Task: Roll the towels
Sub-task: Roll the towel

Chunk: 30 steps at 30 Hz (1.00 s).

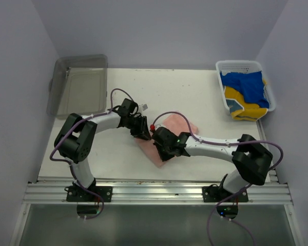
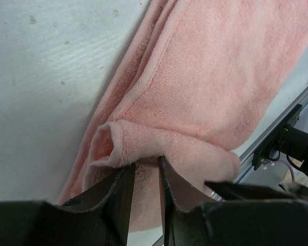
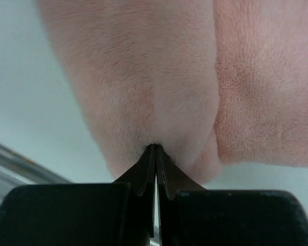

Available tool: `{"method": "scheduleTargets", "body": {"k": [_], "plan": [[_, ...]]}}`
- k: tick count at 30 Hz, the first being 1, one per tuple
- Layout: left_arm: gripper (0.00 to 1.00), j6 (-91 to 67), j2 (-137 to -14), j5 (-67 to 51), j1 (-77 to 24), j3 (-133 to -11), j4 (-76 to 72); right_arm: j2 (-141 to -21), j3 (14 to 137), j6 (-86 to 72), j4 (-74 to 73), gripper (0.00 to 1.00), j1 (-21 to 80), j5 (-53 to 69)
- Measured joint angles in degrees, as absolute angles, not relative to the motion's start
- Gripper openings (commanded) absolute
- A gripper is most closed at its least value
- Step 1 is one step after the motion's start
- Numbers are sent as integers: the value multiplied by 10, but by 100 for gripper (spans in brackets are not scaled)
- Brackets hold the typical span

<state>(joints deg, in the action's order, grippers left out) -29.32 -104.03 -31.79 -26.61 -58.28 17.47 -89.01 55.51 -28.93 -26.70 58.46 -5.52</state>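
Pink towel [image 1: 184, 125] sits near-centre on the table [image 1: 118, 159], between both grippers. Soft, light terry, floppy; I'd hold it by the rolled edge. Left gripper [image 2: 146, 163] is at that roll, jaws narrowly apart. Right gripper [image 3: 155, 147] fully closed at a fold; can't tell if cloth is caught. Blue towel [image 1: 249, 84] and yellow towel [image 1: 244, 108] lie in far-right basket [image 1: 241, 64].

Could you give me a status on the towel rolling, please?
Left gripper part open at rolled edge of pink towel. Right gripper shut, tips against towel. Nothing blocking.
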Motion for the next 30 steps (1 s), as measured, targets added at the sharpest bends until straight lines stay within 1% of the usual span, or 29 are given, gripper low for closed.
{"method": "scheduleTargets", "body": {"k": [2,6,10,13,17,24,27,30], "plan": [[32,-293,-1040,-323,-267,-583,175,-906,501,-302,-229,0,583,-69],[32,-288,-1041,-327,-268,-583,174,-894,492,-311,-211,0,589,-71],[32,-280,-1041,-329,-268,-584,176,-868,501,-313,-233,0,613,-90],[32,-278,-1041,-329,-268,-584,176,-841,530,-310,-267,0,625,-112],[32,-278,-1041,-328,-268,-586,178,-844,562,-303,-277,0,621,-146],[32,-272,-1041,-327,-269,-588,183,-915,530,-301,-256,0,602,-166],[31,-271,-1041,-326,-269,-593,191,-898,530,-301,-259,0,603,-166],[33,-269,-1041,-323,-269,-604,210,-859,530,-300,-264,0,603,-165]]}}
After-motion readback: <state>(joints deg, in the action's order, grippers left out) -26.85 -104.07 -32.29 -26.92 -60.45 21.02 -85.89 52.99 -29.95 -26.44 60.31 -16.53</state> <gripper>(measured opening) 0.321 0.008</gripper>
